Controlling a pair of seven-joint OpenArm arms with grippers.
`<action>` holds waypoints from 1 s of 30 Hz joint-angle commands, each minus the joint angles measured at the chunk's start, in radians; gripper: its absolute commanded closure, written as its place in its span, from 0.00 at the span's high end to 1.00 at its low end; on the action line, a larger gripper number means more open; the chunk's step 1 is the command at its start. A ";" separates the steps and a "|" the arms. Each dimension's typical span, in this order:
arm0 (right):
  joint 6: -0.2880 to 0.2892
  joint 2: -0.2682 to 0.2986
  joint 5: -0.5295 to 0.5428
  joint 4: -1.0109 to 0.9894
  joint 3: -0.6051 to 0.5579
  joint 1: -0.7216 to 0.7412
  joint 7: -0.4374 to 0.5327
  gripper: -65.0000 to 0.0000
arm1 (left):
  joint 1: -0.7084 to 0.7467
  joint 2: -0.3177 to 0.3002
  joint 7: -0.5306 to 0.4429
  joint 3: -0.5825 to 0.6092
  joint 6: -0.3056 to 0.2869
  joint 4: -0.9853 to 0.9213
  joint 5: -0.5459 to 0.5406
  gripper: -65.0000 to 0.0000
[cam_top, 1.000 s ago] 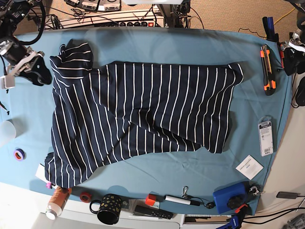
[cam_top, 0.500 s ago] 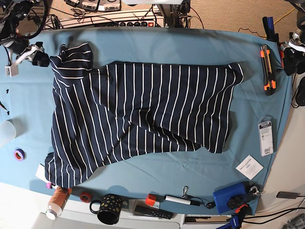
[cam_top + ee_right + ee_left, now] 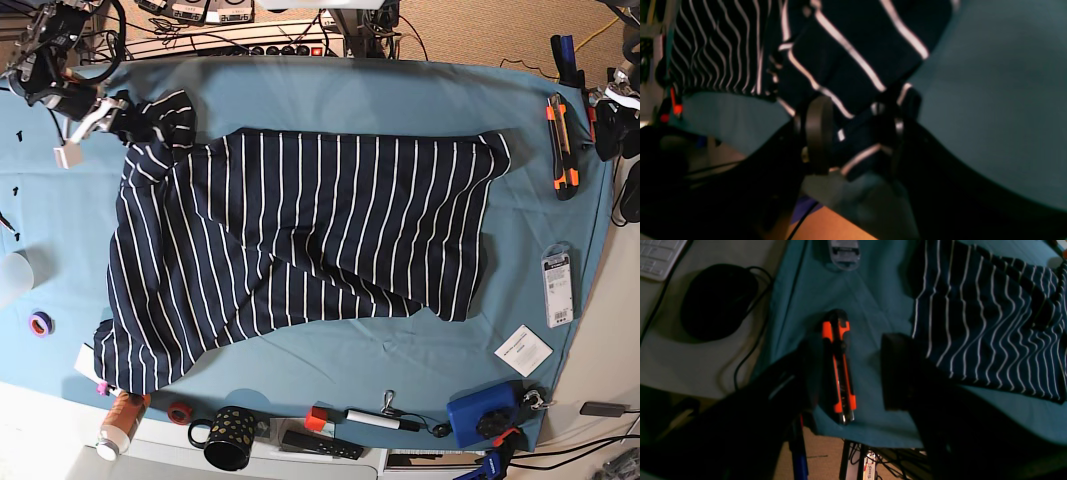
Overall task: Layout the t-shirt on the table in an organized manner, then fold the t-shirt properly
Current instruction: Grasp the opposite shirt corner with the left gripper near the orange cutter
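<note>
At the left of the base view we are bringing our right gripper (image 3: pixel 118 112) to the upper-left corner of the t-shirt (image 3: pixel 300 240); in the right wrist view its jaws are standing apart with a bunched fold of striped cloth lying between them, touching the round pad, though we cannot tell whether they are pinching it. The t-shirt is lying spread across the middle of the table (image 3: pixel 350 90), skewed, with creases running diagonally. Along the near edge, a black dotted mug (image 3: pixel 228 436) is standing beside a bottle (image 3: pixel 121 421); we cannot see what either is holding. Farther right a blue box (image 3: pixel 483 414) is sitting at the corner. At the far right our left gripper (image 3: pixel 846 373) is hovering with jaws spread and holding nothing, high above an orange utility knife (image 3: pixel 839 366) that is lying just beside the shirt's hem.
</note>
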 commanded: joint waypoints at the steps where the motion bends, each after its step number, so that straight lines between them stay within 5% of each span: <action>1: 0.001 0.018 0.042 0.016 0.000 0.006 0.017 0.36 | 0.003 -0.014 -0.023 -0.007 -0.004 0.015 -0.022 0.42; 7: 0.001 -0.019 0.012 0.016 -0.005 0.072 0.017 0.36 | 0.002 -0.014 -0.026 -0.007 -0.004 0.015 -0.022 0.42; 13: 0.001 -0.079 -0.179 0.016 -0.006 0.145 0.017 0.36 | 0.003 -0.014 -0.024 -0.007 -0.004 0.015 -0.023 0.42; 17: 0.001 -0.085 -0.210 0.016 -0.006 0.153 0.017 0.35 | 0.003 -0.013 0.043 0.013 -0.004 0.015 -0.088 0.42; 21: 0.001 -0.082 -0.213 0.016 -0.006 0.153 0.017 0.15 | 0.003 -0.002 0.067 0.151 -0.023 0.015 -0.105 0.42; 23: 0.001 -0.080 -0.233 0.016 -0.006 0.153 0.017 0.02 | 0.003 0.016 0.053 0.252 -0.034 0.014 -0.060 0.42; 25: 0.001 -0.080 -0.262 0.016 -0.005 0.153 0.017 0.00 | 0.003 0.031 0.006 0.344 -0.026 0.014 0.046 0.42; 30: 0.001 -0.079 -0.285 0.016 -0.003 0.153 0.017 0.00 | 0.003 0.053 -0.085 0.468 0.108 0.014 0.281 0.42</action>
